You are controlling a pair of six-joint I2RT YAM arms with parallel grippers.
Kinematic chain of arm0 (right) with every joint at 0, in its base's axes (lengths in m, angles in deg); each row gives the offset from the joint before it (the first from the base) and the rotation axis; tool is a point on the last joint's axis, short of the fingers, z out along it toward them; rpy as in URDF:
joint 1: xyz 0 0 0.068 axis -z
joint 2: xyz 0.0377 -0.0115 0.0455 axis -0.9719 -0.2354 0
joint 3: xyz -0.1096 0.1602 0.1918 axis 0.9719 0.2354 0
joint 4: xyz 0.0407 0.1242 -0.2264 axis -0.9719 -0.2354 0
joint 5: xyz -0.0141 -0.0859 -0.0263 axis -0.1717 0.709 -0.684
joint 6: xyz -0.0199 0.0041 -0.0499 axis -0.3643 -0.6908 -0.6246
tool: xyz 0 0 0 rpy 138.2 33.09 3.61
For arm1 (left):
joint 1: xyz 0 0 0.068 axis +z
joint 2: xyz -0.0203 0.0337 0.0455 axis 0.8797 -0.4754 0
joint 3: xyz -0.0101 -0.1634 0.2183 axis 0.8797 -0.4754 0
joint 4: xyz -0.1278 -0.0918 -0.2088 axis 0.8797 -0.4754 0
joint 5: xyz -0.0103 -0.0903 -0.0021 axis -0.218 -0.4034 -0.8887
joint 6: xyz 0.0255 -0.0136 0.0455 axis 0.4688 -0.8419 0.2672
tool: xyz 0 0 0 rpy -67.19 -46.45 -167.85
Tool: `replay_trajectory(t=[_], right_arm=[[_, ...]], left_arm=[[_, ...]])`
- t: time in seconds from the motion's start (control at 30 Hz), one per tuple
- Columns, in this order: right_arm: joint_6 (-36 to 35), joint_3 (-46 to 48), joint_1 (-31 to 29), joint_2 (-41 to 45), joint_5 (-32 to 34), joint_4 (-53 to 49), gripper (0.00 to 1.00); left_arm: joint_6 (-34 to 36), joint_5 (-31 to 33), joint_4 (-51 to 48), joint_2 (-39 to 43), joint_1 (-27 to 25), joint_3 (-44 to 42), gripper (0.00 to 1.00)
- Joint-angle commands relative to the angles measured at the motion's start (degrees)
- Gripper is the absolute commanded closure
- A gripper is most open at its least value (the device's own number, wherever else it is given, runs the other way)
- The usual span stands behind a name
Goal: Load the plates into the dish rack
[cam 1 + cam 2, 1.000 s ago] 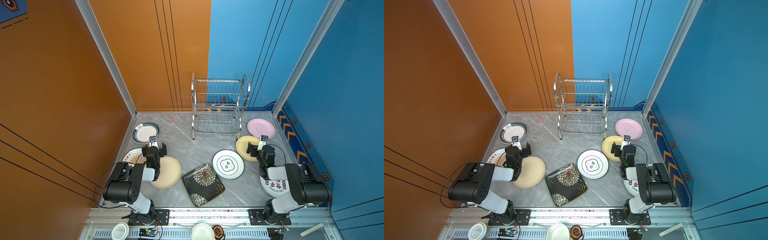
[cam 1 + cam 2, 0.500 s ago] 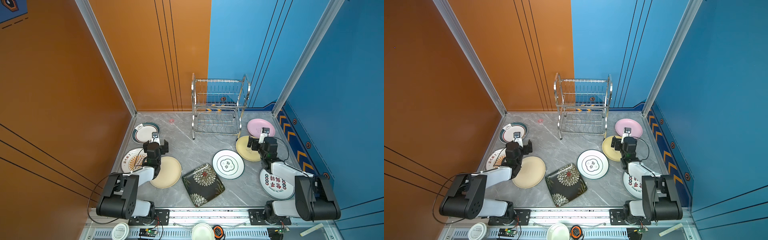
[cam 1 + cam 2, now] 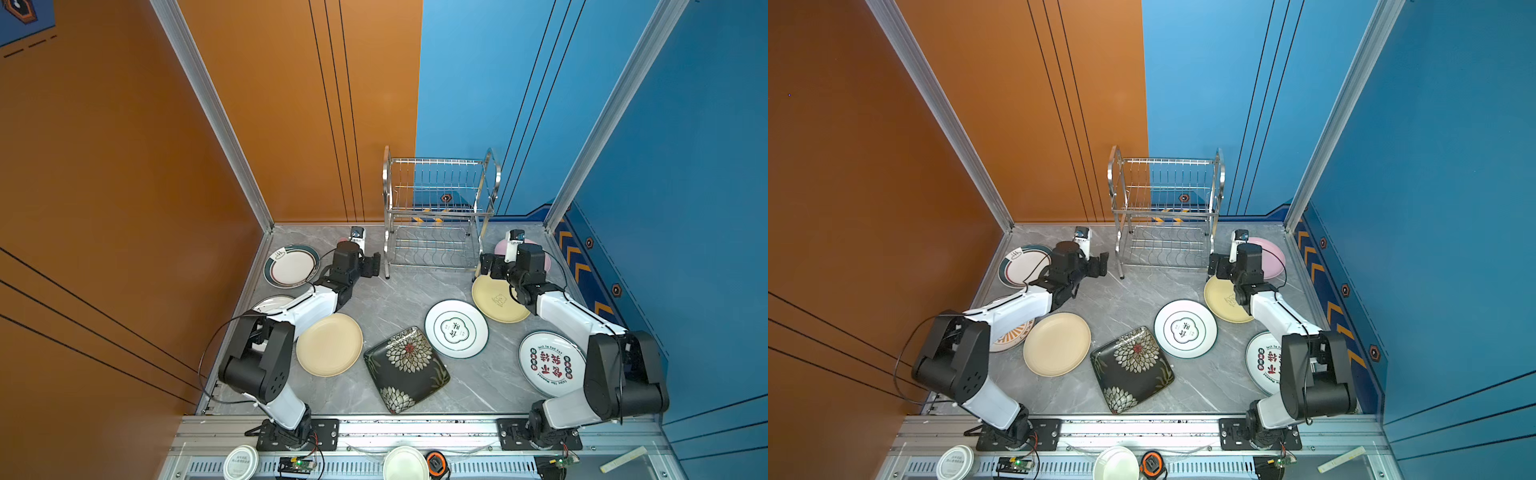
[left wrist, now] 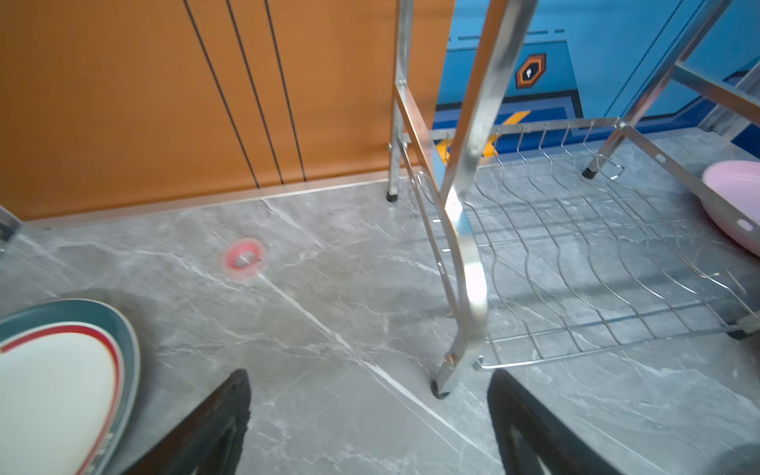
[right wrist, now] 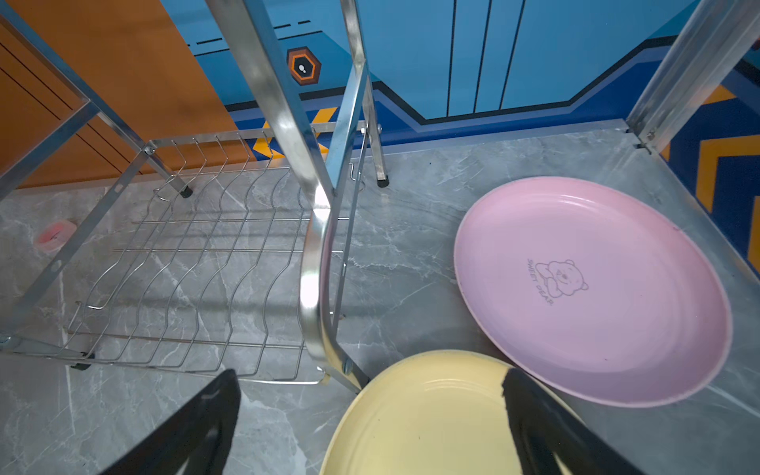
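**Both top views.** Your two-tier shiny steel wire dish rack (image 3: pixel 436 216) (image 3: pixel 1167 216) stands upright at the back of the grey marble-patterned tabletop (image 3: pixel 415 291). Eight plates lie flat on that tabletop, in front of the rack and to either side.

- **Left side:**
  - a round white plate with a dark teal rim and a red ring (image 3: pixel 291 266);
  - an orange-sunburst plate (image 3: pixel 1013 334), largely hidden beneath the left arm (image 3: pixel 1017 305);
  - a plain cream round plate (image 3: pixel 329 345).
- **Middle:**
  - a square black floral plate (image 3: pixel 405 370);
  - a round white plate with a green rim (image 3: pixel 456 328).
- **Right side:**
  - a pale yellow round plate (image 3: pixel 496 301);
  - a pink round plate (image 3: pixel 544 259) just beside it;
  - a red-lettered white round plate (image 3: pixel 548 361).

**Left gripper (image 3: pixel 371 264) (image 3: pixel 1100 264).** It is released, with the jaws spread wide and nothing between them. You find it raised between the teal-rimmed plate and the rack's front left foot. In the left wrist view that foot stands just ahead of the gap (image 4: pixel 368 386).

**Right gripper (image 3: pixel 486 266) (image 3: pixel 1214 266).** It is likewise released and carries nothing. It sits at the far rim of the pale yellow plate, just beside the rack's front right foot. In the right wrist view (image 5: pixel 370 380) one jaw lies over the yellow plate (image 5: pixel 432 419) and the other over bare tabletop, with the pink plate (image 5: pixel 592 288) near. The jaw does not touch the plate.
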Motion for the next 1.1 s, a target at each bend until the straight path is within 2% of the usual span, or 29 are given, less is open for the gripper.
replay_trajectory(t=[0.0, 0.1, 0.13, 0.3, 0.57, 0.77, 1.07], right_arm=[[1.3, -3.6, -0.4, -2.3, -1.8, -1.2, 0.00], [1.4, -5.2, -0.4, -4.4, -2.0, -0.5, 0.00], [1.5, -5.6, -0.5, -5.0, -2.2, -0.2, 0.00], [2.1, -7.2, -0.5, -7.8, -2.6, 1.1, 0.01], [3.5, -11.2, -0.6, -12.4, -4.7, 2.2, 0.13], [3.4, -13.9, -1.0, -15.5, -6.1, 1.9, 0.21], [3.0, -15.0, -1.2, -17.8, -6.9, 1.1, 0.39]], left_arm=[[-2.8, -5.5, -2.4, -3.5, -0.7, 5.7, 0.12], [-3.3, -5.8, -2.3, -6.8, -1.3, 8.8, 0.12], [-3.6, -5.8, -2.3, -7.8, -1.3, 9.7, 0.17], [-4.6, -4.9, -2.3, -12.4, -1.5, 13.9, 0.21], [-5.8, -4.4, -2.1, -17.2, -1.5, 18.7, 0.31], [-6.6, -4.6, -1.6, -18.5, -1.2, 19.6, 0.45], [-7.9, -5.7, -1.3, -18.9, -0.8, 18.6, 0.68]])
